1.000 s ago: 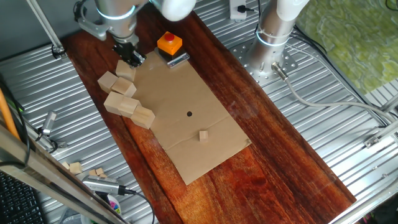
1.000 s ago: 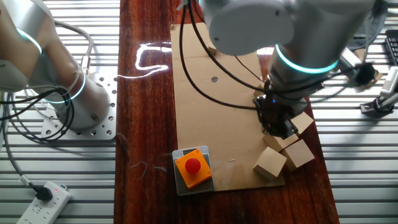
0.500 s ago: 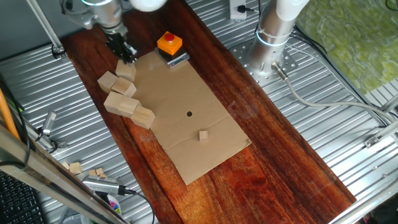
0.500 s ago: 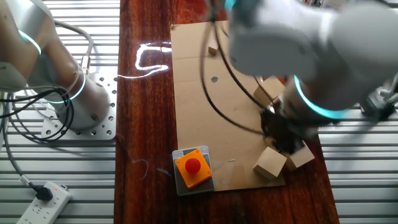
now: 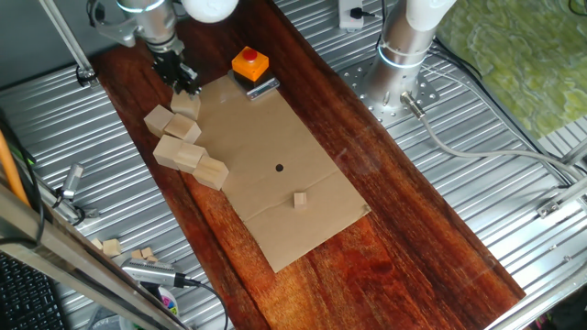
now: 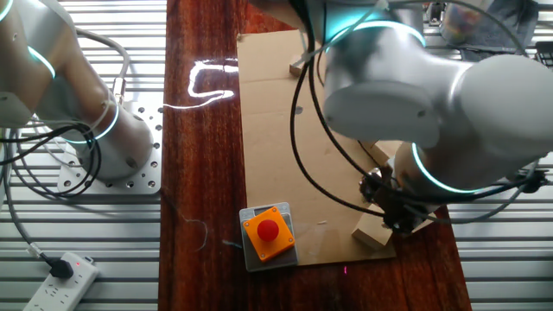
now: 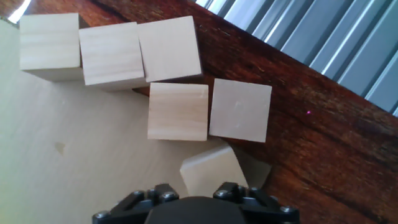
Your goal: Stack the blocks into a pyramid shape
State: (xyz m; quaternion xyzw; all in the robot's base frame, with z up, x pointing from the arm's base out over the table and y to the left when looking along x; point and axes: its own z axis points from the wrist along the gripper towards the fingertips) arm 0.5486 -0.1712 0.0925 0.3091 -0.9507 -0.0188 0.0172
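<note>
Six pale wooden blocks lie loose and flat near the far left of the cardboard. In the hand view three blocks (image 7: 112, 53) form a row. Two more blocks (image 7: 178, 111) sit side by side below them. A sixth, tilted block (image 7: 210, 170) lies just ahead of my gripper (image 7: 196, 202), whose dark body fills the bottom edge. From one fixed view my gripper (image 5: 181, 77) hangs just beyond the end block (image 5: 186, 104), apart from it and open. In the other fixed view my arm hides most blocks; one block (image 6: 373, 231) shows beside the gripper (image 6: 397, 216).
An orange block with a red button (image 5: 249, 64) stands right of the gripper. A tiny wooden cube (image 5: 300, 199) lies on the brown cardboard sheet (image 5: 275, 147). A second arm's base (image 5: 404, 55) stands at the back right. Small wood pieces (image 5: 110, 247) lie off the board.
My gripper has moved only a little at the cluster's far end, near the orange block. No block has moved.
</note>
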